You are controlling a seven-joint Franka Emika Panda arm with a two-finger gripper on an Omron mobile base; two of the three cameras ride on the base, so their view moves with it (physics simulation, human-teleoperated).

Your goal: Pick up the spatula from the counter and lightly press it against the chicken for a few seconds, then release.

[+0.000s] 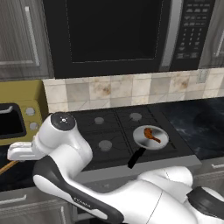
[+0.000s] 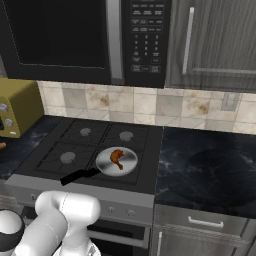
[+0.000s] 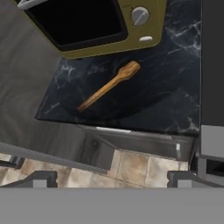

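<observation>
The wooden spatula lies flat on the dark marble counter, in front of the yellow toaster oven, its blade toward the stove. My gripper hovers above and well short of it, open, nothing between its fingertips. From the left base view, my hand reaches left over the counter, and a bit of the spatula handle pokes out below it. The chicken drumstick sits in a small pan on the front right burner, also seen as chicken in the pan.
The pan's black handle points toward the stove's front edge. The stove has other bare burners. A microwave hangs above. Dark counter stretches right of the stove. Beyond the counter edge are cabinet fronts and tiled floor.
</observation>
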